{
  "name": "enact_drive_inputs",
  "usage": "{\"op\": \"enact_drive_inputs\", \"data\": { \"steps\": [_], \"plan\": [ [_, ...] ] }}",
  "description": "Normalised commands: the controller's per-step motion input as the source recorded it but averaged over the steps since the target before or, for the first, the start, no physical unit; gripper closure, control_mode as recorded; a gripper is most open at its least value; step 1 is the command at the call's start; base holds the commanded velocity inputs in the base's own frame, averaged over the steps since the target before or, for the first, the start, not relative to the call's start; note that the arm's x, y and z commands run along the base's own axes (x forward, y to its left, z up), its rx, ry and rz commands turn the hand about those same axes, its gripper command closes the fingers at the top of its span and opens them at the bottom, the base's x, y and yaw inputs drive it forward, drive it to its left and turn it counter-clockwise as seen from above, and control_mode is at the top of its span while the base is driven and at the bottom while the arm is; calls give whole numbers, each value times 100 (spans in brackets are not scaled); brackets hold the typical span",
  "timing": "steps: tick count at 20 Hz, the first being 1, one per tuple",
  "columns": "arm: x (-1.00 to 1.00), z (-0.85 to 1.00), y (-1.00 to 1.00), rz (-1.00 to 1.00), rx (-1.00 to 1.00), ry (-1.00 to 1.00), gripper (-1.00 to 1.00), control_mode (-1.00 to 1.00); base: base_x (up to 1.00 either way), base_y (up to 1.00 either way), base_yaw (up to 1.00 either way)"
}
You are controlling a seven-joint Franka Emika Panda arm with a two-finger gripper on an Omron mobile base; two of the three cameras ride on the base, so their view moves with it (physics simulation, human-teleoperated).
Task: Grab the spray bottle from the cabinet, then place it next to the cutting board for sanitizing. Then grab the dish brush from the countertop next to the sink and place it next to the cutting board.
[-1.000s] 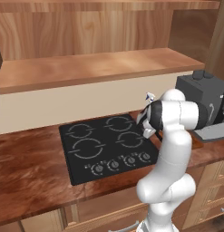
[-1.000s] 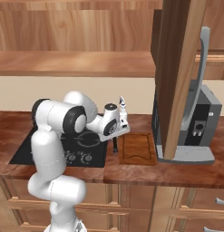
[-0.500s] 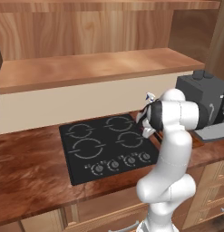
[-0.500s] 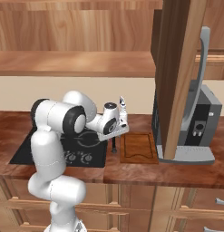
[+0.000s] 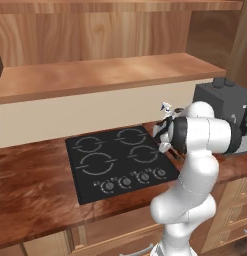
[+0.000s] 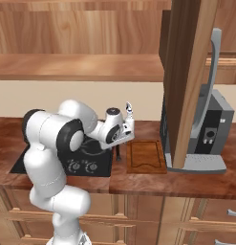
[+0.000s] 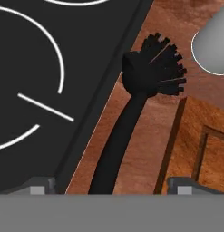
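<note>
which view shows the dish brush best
The hand view: the dish brush shows close up, bristle head and long handle, on the countertop between the stove top and the cutting board. The right base view shows just a thin dark stick under the gripper. In the left base view the arm hides it.

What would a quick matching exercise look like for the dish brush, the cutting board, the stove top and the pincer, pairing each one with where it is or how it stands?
Things:
1. dish brush
2. cutting board
3. stove top
4. pincer

Places or states:
A. black, with four rings
B. open
C. lying flat, right of the brush
D. lying in the strip of countertop between stove and board

Pairs: 1-D, 2-C, 3-A, 4-B
</note>
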Motion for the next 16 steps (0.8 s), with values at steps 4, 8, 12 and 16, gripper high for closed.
{"op": "enact_drive_inputs", "data": {
  "steps": [4,8,12,16],
  "plan": [
    [-41,69,0,-4,0,-8,-100,-100,0,0,0],
    [-42,88,0,-3,0,-8,-100,-100,0,0,0],
    [-47,93,2,-1,0,-6,-100,-100,0,0,0],
    [-52,94,3,-1,0,-6,-100,-100,0,0,0]
  ]
}}
